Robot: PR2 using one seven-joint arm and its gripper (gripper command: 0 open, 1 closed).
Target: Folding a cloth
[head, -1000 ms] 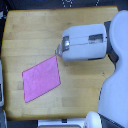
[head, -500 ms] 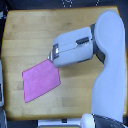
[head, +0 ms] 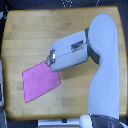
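The pink-magenta cloth (head: pixel 40 83) lies flat on the wooden table (head: pixel 35 35), toward the exterior view's lower left, turned like a diamond. My white arm reaches in from the exterior view's right. Its gripper (head: pixel 50 63) is over the cloth's upper right corner. The arm's bulky casing covers that corner and the fingers, so the blurred view does not show whether they are open or shut, or whether they touch the fabric.
The arm's large white upper part (head: pixel 105 60) covers the table's right side. A pale object (head: pixel 1 87) stands at the exterior view's left edge. Dark shapes (head: pixel 67 4) sit beyond the table's far edge.
The arm has moved toward the exterior view's lower left, bringing the gripper from beside the cloth to over its upper right corner. The cloth lies as before.
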